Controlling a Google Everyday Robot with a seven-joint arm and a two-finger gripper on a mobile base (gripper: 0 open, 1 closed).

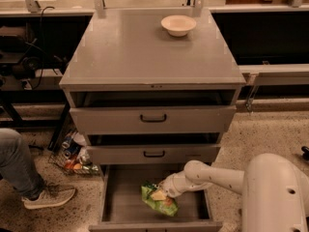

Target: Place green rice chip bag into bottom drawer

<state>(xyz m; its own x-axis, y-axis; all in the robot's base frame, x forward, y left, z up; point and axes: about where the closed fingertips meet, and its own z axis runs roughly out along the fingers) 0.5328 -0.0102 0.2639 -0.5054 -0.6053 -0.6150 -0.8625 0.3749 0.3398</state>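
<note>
The green rice chip bag (pixel 158 198) is a crinkly light-green foil bag with orange-tan chip images. It lies on the grey floor of the open bottom drawer (pixel 120 202), right of the middle. My gripper (pixel 163 192) reaches in from the right at the end of a white arm and sits on the bag's top edge. The bag appears to rest on the drawer floor.
Two shallower grey drawers with black handles (pixel 153 118) stand slightly open above it. A white bowl (pixel 178 24) sits on the cabinet top. A person's leg and shoe (pixel 46 197) are at the left, by a wire basket of cans (pixel 72 159).
</note>
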